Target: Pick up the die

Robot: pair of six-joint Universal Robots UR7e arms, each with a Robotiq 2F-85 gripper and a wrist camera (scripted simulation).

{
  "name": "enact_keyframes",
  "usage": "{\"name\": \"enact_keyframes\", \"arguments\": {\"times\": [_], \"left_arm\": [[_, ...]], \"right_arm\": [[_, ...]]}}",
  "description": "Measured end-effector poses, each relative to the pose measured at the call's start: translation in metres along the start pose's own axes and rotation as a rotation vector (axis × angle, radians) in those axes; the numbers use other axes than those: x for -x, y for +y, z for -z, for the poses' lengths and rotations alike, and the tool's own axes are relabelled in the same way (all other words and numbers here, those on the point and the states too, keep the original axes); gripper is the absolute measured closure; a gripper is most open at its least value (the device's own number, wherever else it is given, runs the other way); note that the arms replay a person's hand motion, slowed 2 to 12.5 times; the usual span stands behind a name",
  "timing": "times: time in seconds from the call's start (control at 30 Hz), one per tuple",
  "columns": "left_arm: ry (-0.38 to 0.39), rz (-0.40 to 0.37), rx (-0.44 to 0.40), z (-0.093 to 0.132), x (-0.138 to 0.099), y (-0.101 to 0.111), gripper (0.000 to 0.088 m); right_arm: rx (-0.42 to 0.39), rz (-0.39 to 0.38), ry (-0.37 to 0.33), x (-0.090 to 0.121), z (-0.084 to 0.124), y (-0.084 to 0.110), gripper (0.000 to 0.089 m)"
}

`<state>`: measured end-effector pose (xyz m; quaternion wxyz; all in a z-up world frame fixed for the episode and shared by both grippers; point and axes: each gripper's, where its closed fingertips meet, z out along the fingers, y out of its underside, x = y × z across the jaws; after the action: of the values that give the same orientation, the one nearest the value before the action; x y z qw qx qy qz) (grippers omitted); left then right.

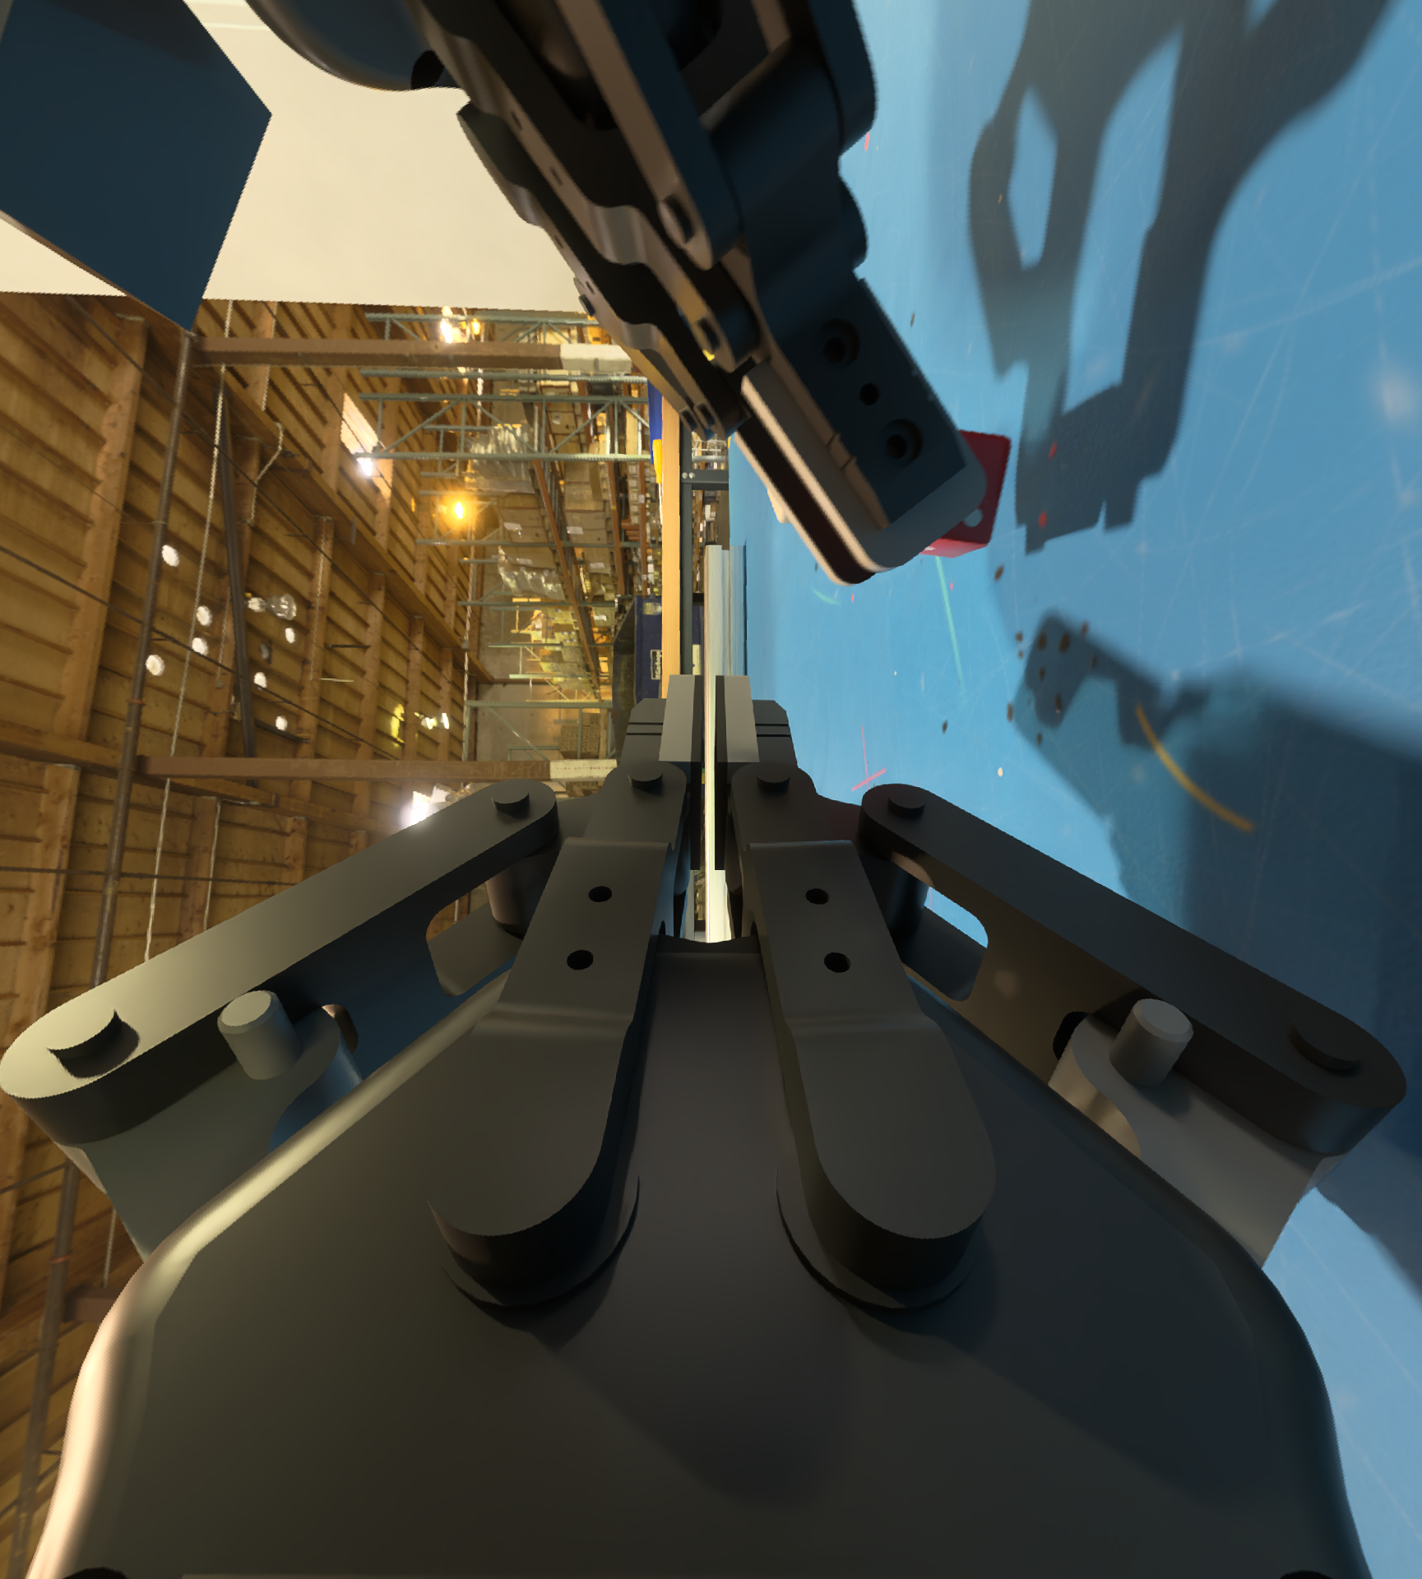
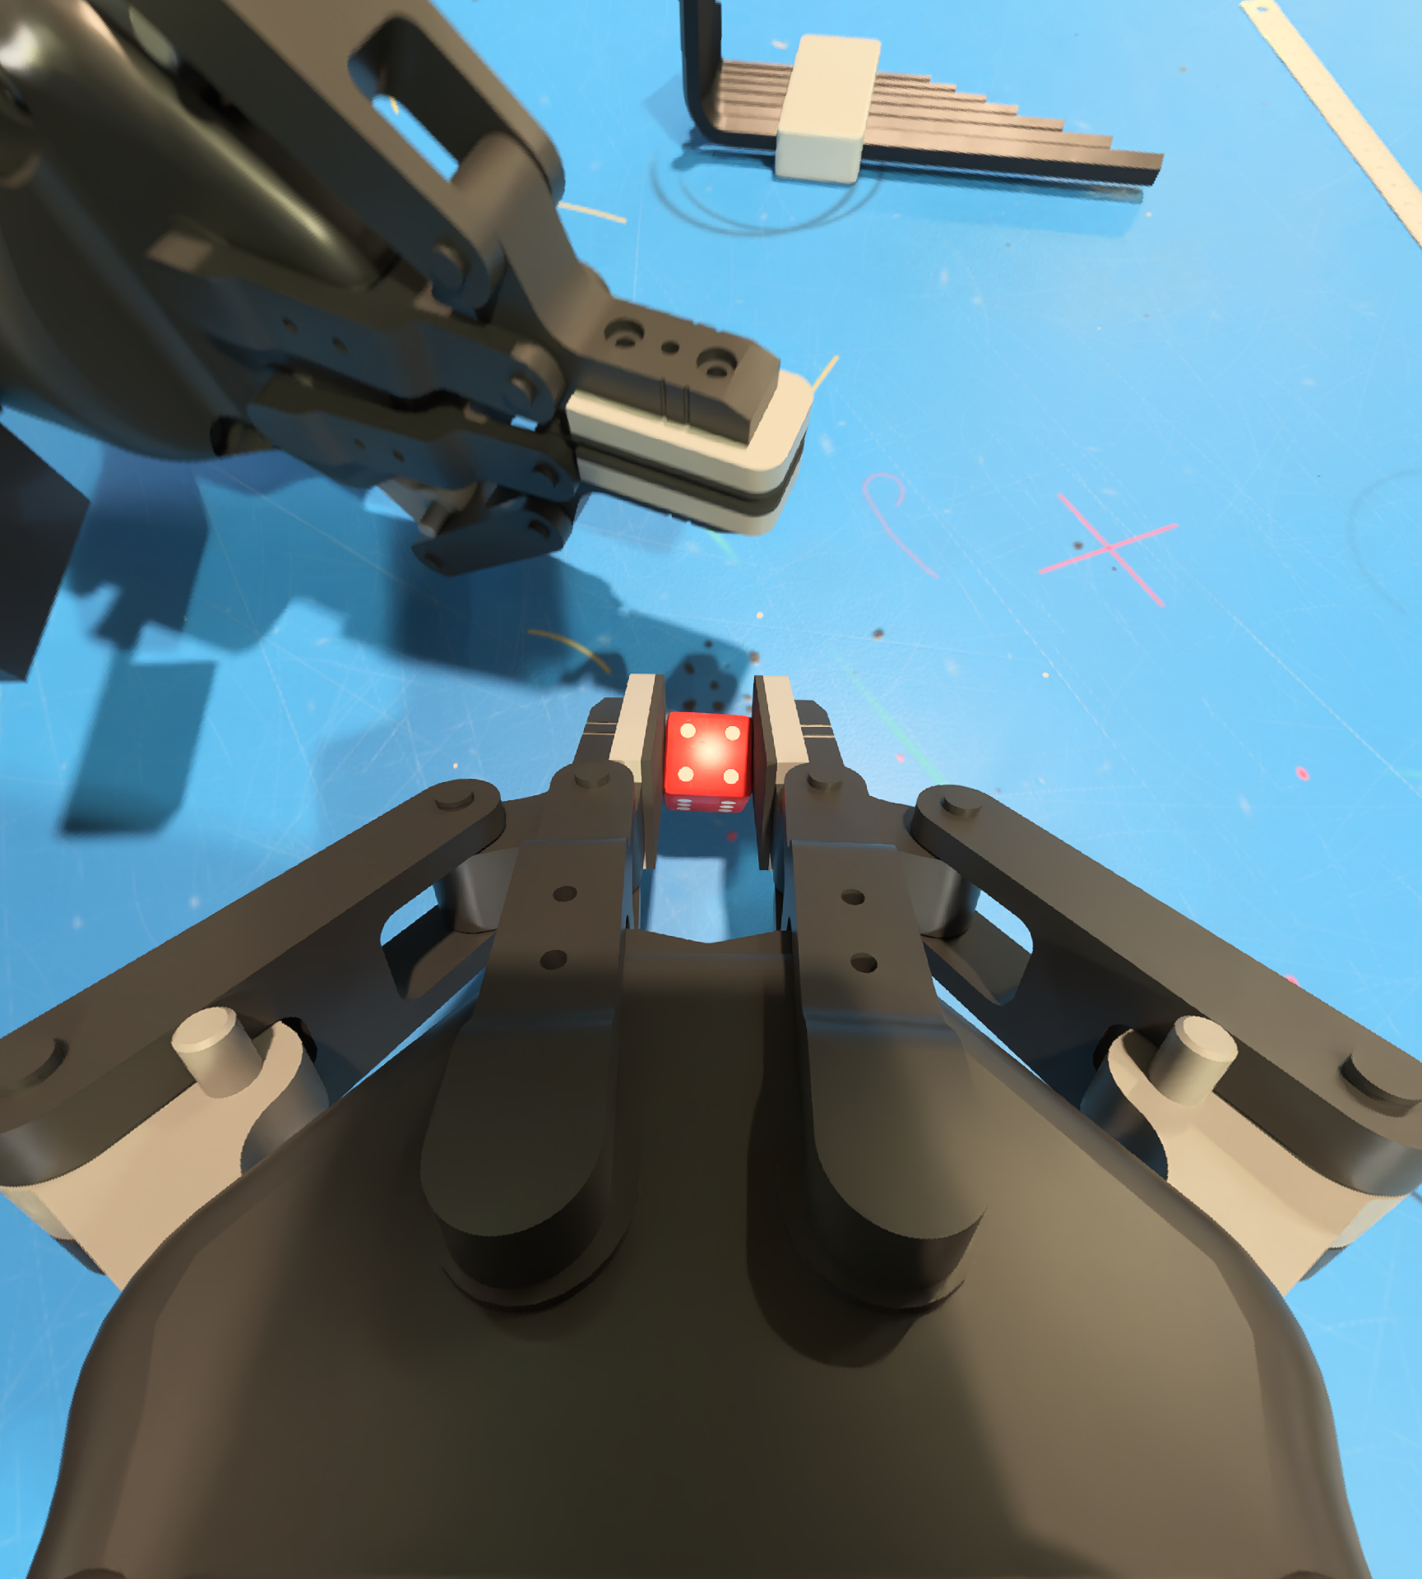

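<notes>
The die (image 2: 707,760) is small and red with white pips. It sits between the pads of my right gripper (image 2: 707,756), which is shut on its two sides over the blue table (image 2: 1032,769). I cannot tell whether the die touches the table. In the left wrist view the die (image 1: 981,487) shows partly behind one finger of the right gripper (image 1: 934,517). My left gripper (image 1: 707,718) is shut and empty, pads pressed together. In the right wrist view it (image 2: 780,453) hovers to the upper left of the die, apart from it.
A set of dark hex keys in a white holder (image 2: 827,111) lies at the far side of the table. A thin metal ruler (image 2: 1357,137) lies at the far right. A wooden wall (image 1: 135,769) and shelving stand beyond the table edge.
</notes>
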<state>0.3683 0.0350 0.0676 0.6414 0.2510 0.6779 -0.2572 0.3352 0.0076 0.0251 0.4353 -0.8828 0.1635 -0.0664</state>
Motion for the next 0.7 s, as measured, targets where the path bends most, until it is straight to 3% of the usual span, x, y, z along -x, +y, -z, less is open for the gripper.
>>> {"name": "enact_keyframes", "arguments": {"times": [0.37, 0.7], "left_arm": [[0.033, 0.014, 0.041, -0.003, -0.007, 0.004, 0.0852], [0.056, 0.030, 0.043, -0.005, -0.010, 0.002, 0.0852]], "right_arm": [[-0.079, -0.143, -0.059, 0.002, -0.001, -0.013, 0.0712], [-0.109, -0.160, -0.021, -0.005, 0.000, -0.018, 0.0712]]}}
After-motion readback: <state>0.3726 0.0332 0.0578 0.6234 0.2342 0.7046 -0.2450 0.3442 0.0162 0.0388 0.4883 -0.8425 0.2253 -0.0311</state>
